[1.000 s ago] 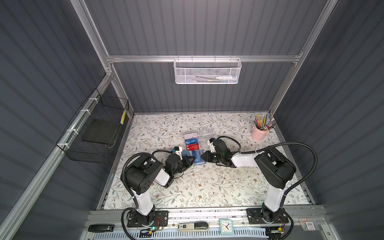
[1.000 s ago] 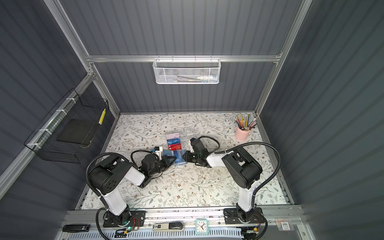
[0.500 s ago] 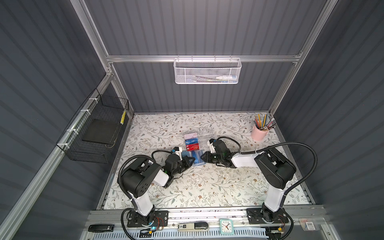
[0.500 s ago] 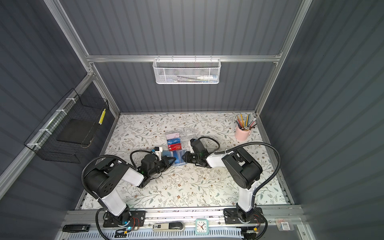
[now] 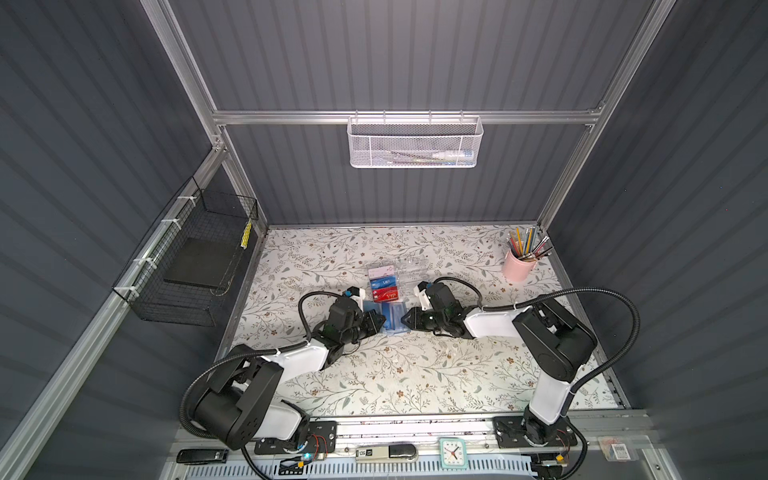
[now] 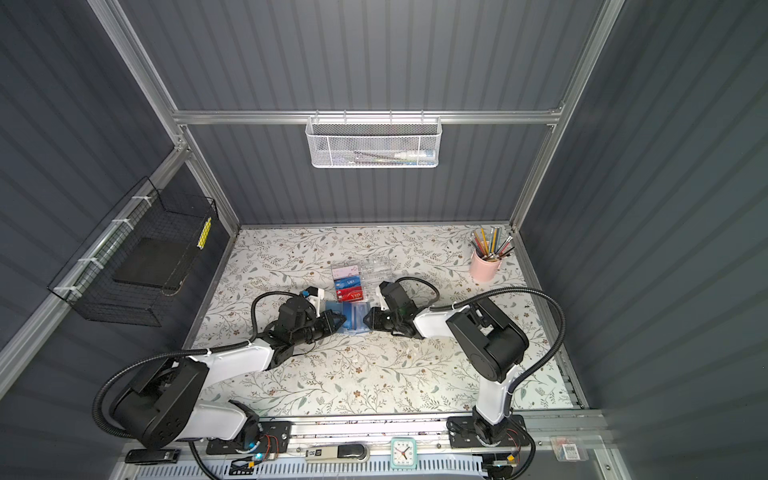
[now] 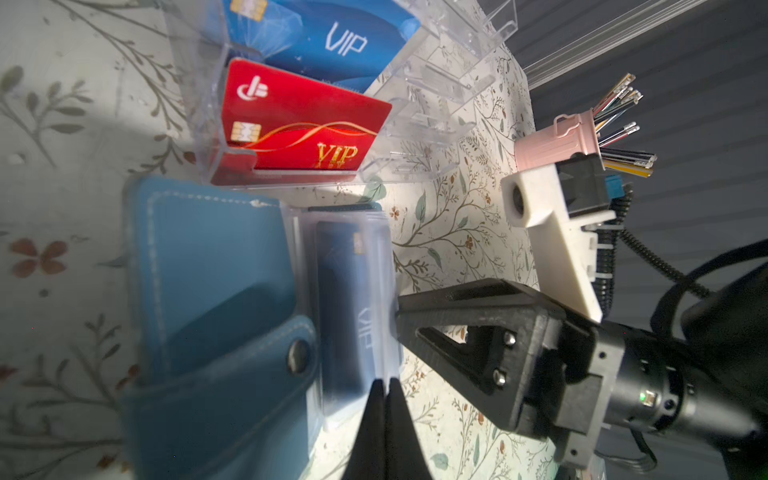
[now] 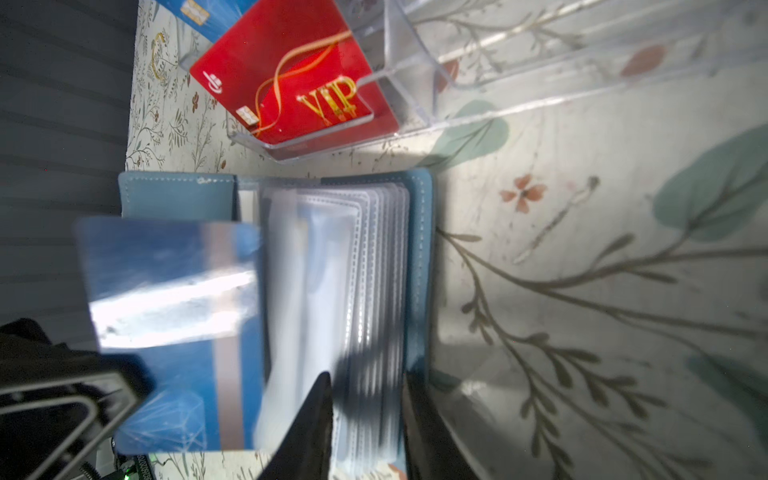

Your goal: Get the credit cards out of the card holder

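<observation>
Pinching glossy credit card (image 8: pixel 166 291), shut left hand (image 7: pixel 384 388); right hand (image 8: pixel 368 380) half-open astride card holder (image 7: pixel 208 257).

Two arms, same build. Left arm (image 5: pixel 299 361) and right arm (image 5: pixel 492 324), low in both top views: white shells on the long links, bulky matt-black joint housings. A black ribbed hose (image 5: pixel 623 303) loops off each.

Bases (image 5: pixel 528 428) are black plates with red and black wires bare.

Left claw (image 7: pixel 384 392), bottom centre of the left wrist view: thin black fingers tapering to points.

Right claw (image 7: pixel 399 316): black fingers with triangular cut-outs and two silver screws (image 7: pixel 509 338) at the root. A white camera block (image 7: pixel 552 224) sits above it, with a coiled black cord (image 7: pixel 652 257) behind. There is a small green light (image 7: pixel 645 397) on the round black wrist.
</observation>
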Tool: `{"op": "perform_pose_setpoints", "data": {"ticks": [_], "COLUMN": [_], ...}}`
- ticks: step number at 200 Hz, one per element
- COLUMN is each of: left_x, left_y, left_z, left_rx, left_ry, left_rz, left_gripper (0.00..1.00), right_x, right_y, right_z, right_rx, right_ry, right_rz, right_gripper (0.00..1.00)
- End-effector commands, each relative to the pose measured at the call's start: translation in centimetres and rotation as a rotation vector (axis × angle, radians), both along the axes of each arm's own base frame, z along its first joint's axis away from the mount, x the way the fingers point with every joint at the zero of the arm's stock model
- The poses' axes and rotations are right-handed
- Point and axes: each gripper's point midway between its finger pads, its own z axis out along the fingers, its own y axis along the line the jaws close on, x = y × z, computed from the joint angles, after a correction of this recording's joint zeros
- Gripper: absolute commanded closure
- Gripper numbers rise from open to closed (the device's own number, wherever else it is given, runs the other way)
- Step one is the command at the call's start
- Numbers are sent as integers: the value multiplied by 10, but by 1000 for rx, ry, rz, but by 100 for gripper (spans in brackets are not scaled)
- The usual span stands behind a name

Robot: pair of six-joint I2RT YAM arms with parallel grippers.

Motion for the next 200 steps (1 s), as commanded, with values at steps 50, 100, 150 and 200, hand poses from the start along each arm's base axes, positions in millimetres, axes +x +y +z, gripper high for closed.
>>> {"op": "perform_pose_setpoints", "data": {"ticks": [50,100,150,200], "left_x": [1,22,35,46], "left_y": [8,21,33,-12], "left_z": [49,69,103,174], "left_rx": [89,104,-49,-344], "left_ry": [-62,73,195,-62], "left_rz": [-18,185,438,210], "left_gripper": [100,100,100,100], "right_x": [-22,-18,-12,-5], "right_y": [-31,-43,-51,-52], "right_z": [-1,37,93,158], "right_rx": [-141,-140,-59,176], "right_ry": [20,-68,-183,-253], "right_rz": [-2,-40,-122,-241], "right_gripper": [63,34,1,1]}}
